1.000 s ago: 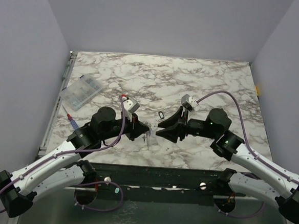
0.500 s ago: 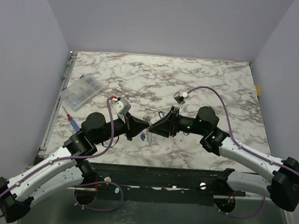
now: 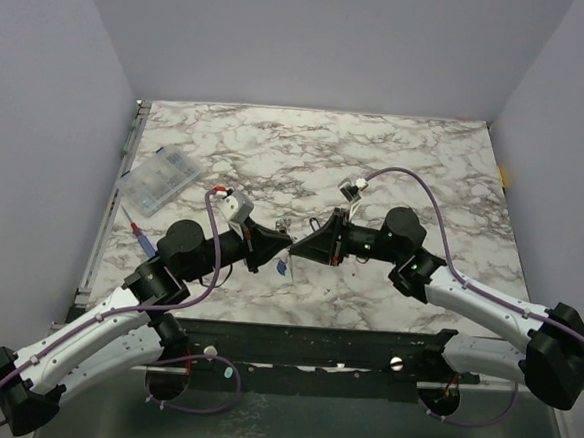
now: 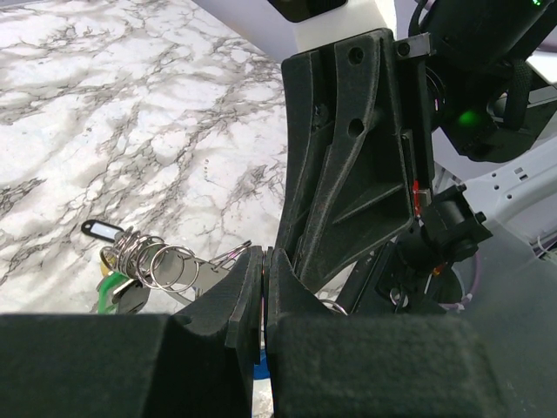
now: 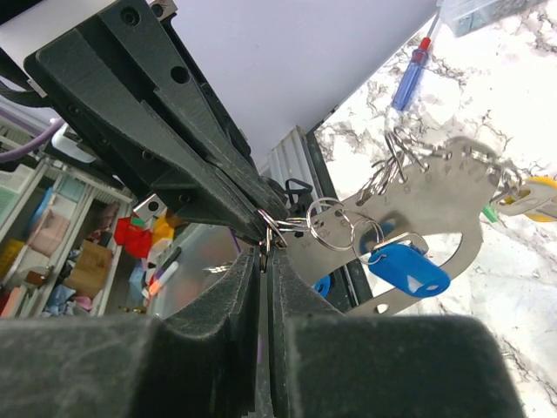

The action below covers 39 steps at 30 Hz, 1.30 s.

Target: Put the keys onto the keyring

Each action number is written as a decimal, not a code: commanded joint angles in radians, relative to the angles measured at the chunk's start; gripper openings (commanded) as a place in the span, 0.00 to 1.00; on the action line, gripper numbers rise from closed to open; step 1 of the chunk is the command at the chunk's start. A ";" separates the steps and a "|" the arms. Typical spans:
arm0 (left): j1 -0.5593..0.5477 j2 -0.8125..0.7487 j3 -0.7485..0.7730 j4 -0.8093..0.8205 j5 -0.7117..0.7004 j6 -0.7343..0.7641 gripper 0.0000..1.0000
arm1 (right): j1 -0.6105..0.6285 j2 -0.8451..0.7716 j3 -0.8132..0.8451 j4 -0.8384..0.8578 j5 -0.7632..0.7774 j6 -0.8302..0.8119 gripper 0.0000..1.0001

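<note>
Counts first: two grippers, one bunch of keys (image 5: 405, 266), one keyring (image 5: 298, 193), one box (image 3: 159, 180), one pen-like tool (image 3: 141, 235). On the bunch, four coloured heads showing (blue, yellow, green, dark), plus several silver split rings (image 5: 326, 218) and one flat metal plate (image 5: 435, 205) with holes. Hanging between the two gripper tips, above the near middle of the table (image 3: 377, 155).

Left gripper (image 4: 265, 254): pinched tight on a split ring at the bunch's end. Right gripper (image 5: 264, 257): fingers drawn almost together, only a slit between, nipping a ring at the same spot from the right. Tips of both touching or very nearly so.

Keyring: dark oval loop lying on the marble behind the gripper tips. Not hooked to the bunch.

Clear compartment box at the far left of the table, contents too small to make out. Pen-like tool, blue shaft and red tip, lying just nearer than it.

Against a second ago: right gripper then gaping and just to the right of the left one, a dark loop lying on the marble behind them. Now closed up and brought tip to tip. Bunch already hanging from the left gripper then.
</note>
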<state>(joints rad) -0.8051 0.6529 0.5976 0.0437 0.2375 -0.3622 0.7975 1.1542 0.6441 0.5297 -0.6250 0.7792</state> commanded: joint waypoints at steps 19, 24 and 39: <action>0.000 -0.010 0.007 -0.001 -0.072 -0.012 0.41 | 0.009 -0.036 0.063 -0.178 0.014 -0.294 0.01; 0.000 -0.031 0.024 -0.031 -0.081 -0.003 0.47 | 0.009 -0.043 0.064 -0.223 0.017 -0.360 0.01; 0.000 -0.123 0.055 -0.078 0.045 0.134 0.44 | 0.016 -0.155 0.107 -0.474 0.032 -0.701 0.01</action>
<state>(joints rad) -0.8051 0.5449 0.6033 -0.0193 0.1928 -0.2874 0.7998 1.0401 0.6975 0.1425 -0.6170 0.2173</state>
